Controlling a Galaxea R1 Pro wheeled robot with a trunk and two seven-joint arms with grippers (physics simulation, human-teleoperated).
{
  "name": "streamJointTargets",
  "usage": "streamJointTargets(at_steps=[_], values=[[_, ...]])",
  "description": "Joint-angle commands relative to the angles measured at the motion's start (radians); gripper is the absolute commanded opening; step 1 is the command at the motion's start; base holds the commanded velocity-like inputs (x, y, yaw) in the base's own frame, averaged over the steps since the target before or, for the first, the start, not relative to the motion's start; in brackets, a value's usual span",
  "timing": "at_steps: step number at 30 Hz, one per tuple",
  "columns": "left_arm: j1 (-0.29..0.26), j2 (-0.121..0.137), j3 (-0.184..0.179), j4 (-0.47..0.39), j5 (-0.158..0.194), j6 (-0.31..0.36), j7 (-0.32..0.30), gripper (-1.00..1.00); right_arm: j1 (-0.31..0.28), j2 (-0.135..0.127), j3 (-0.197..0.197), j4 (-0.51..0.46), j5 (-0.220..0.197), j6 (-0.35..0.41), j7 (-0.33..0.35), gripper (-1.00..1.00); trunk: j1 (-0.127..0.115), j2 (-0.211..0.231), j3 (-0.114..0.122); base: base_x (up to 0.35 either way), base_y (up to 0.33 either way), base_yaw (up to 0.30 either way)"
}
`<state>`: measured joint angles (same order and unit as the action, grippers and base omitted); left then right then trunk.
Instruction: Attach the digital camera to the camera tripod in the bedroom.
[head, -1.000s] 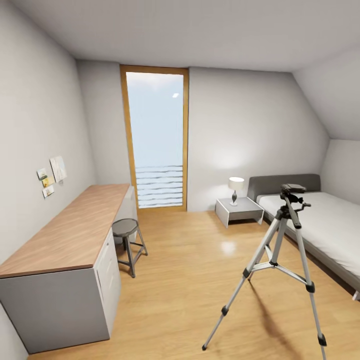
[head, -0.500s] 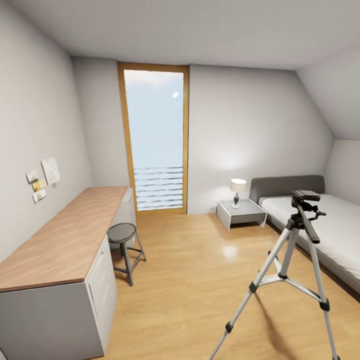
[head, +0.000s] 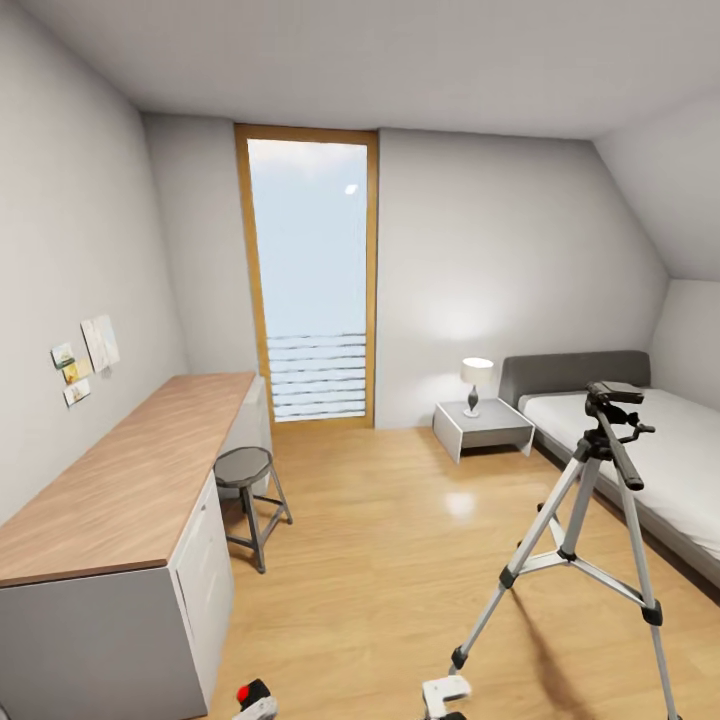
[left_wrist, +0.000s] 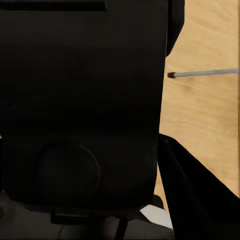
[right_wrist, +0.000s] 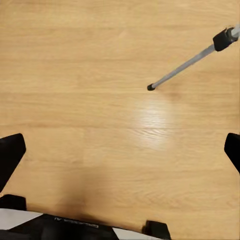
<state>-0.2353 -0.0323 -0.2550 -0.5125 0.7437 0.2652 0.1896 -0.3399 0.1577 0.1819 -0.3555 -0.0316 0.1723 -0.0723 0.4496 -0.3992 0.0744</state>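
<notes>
Tripod (head: 590, 520) stands lower right of frame on wood floor (head: 400, 540), black head empty, near bed (head: 650, 450). Camera (left_wrist: 82, 110): dark body fills left wrist view, red dot (head: 245, 693) at bottom edge of head view. Left hand (head: 256, 702) closed around camera. Right hand (right_wrist: 120, 150) spread wide, holds nothing, over floor by tripod foot (right_wrist: 150, 87). Long surface (head: 130, 470) at left, stool (head: 248, 480) beside it.

This is a bedroom in a home, under a sloped ceiling (head: 650, 180). A low grey bed (head: 650, 450) stands by the right wall, a white nightstand (head: 482, 427) with a lit lamp (head: 476, 382) just beside its head. Across the light wood floor (head: 400, 560) from the bed runs a long wood-topped desk (head: 130, 470) with a round stool (head: 248, 480).
</notes>
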Motion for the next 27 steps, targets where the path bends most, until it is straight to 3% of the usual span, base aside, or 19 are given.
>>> streamJointTargets(at_steps=[1, 9, 13, 20, 27], values=[[0.0, -0.001, -0.006, -0.003, 0.007, 0.005, 0.009, -1.0, -0.003, 0.003, 0.008, -0.004, -0.002, 0.007, -0.007, 1.0, 0.0, -0.001, 0.0, 0.0, 0.0, 0.0], [0.0, -0.002, -0.005, -0.006, 0.006, -0.007, 0.011, -1.0, -0.013, 0.015, 0.016, -0.021, 0.003, -0.008, -0.001, 1.0, 0.0, -0.001, 0.0, 0.0, 0.0, 0.0], [0.0, -0.007, -0.009, -0.007, 0.004, -0.023, 0.01, -1.0, -0.014, 0.01, 0.023, -0.018, 0.014, -0.069, 0.005, 1.0, 0.0, -0.001, 0.0, 0.0, 0.0, 0.0], [0.001, -0.011, -0.04, -0.011, -0.04, -0.035, 0.012, -1.0, -0.014, 0.005, 0.021, -0.014, 0.049, -0.107, -0.001, 1.0, 0.0, -0.001, 0.0, 0.0, 0.0, 0.0], [0.001, -0.002, -0.04, -0.004, -0.051, -0.037, 0.014, -1.0, -0.014, 0.003, 0.021, -0.012, 0.049, -0.103, -0.001, 1.0, 0.0, -0.001, 0.0, 0.0, 0.0, 0.0]])
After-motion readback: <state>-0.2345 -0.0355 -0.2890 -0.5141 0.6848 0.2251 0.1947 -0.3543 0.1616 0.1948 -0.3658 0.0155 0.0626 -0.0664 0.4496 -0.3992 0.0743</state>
